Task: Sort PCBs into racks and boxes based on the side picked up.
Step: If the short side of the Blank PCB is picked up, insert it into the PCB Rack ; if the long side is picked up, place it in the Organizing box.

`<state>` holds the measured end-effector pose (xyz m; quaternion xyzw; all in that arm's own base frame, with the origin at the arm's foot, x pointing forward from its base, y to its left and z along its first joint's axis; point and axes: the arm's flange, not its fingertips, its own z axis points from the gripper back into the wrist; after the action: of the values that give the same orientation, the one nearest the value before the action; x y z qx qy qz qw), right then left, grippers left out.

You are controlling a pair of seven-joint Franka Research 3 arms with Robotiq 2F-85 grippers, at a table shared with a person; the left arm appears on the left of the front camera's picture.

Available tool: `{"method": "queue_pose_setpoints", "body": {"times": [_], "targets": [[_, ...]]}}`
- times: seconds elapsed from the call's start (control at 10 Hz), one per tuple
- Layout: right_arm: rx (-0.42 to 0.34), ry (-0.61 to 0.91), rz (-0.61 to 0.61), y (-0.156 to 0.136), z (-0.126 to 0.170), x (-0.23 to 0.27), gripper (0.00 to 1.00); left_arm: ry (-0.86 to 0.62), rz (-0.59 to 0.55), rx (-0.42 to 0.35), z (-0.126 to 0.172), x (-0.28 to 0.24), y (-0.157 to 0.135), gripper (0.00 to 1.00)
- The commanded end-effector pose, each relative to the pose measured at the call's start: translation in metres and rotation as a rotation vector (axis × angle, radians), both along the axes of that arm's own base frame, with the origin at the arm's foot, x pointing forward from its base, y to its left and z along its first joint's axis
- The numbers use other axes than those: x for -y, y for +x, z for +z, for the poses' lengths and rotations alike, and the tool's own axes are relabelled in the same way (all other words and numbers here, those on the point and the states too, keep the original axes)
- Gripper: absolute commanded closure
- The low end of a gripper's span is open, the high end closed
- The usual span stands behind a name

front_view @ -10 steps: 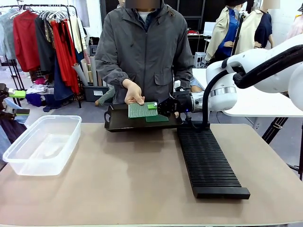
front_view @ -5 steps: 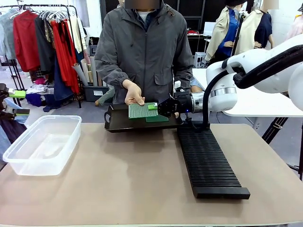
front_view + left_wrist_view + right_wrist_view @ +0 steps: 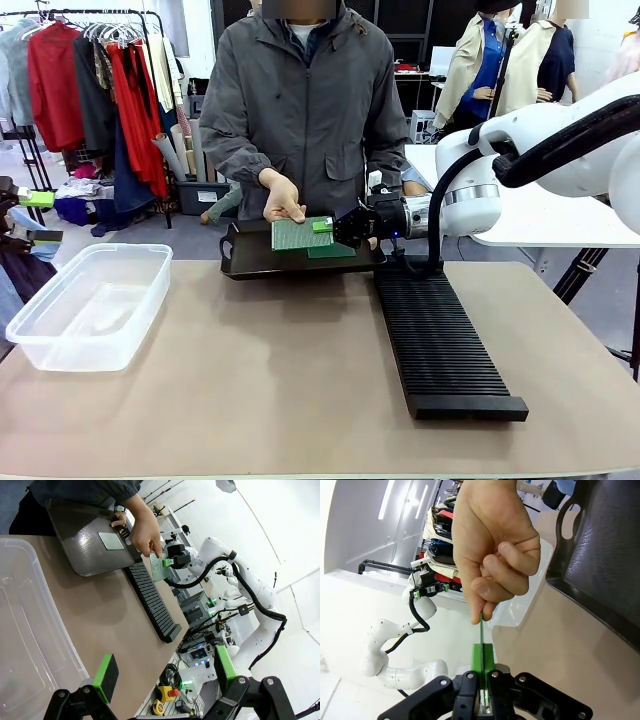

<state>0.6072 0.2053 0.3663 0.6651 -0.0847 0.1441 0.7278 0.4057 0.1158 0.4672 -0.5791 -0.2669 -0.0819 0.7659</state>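
A person's hand [image 3: 282, 197] holds a light, dotted green PCB [image 3: 296, 234] above the dark tray [image 3: 250, 264]. My right gripper [image 3: 325, 226] is shut on that board's right edge. The right wrist view shows the PCB [image 3: 481, 625] edge-on between the shut green pads [image 3: 477, 657], with the person's fingers [image 3: 492, 587] pinching its far end. A second PCB [image 3: 333, 251] lies flat on the tray. The ribbed black rack [image 3: 440, 340] runs toward me from the tray's right end. The clear box [image 3: 88, 305] stands at the left. My left gripper [image 3: 165, 674] is open, above the box [image 3: 25, 630].
The person stands at the far side, behind the tray [image 3: 82, 537]. In the left wrist view the rack [image 3: 150, 597] lies beyond the box, with brown tabletop [image 3: 260, 370] between them. A clothes rail [image 3: 100, 80] stands far back left.
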Motion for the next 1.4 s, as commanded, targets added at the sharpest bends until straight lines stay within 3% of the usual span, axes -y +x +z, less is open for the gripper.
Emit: {"method": "queue_pose_setpoints", "body": {"times": [0.0,1.3], "targets": [[0.003,0.002,0.000,0.0005,0.0016,-0.0011,1.00,-0.006,-0.006,0.001,0.0013,-0.0003,-0.0021,0.00],[0.003,0.002,0.000,0.0005,0.0016,-0.0011,1.00,-0.006,-0.006,0.001,0.0013,-0.0003,-0.0021,0.00]]}}
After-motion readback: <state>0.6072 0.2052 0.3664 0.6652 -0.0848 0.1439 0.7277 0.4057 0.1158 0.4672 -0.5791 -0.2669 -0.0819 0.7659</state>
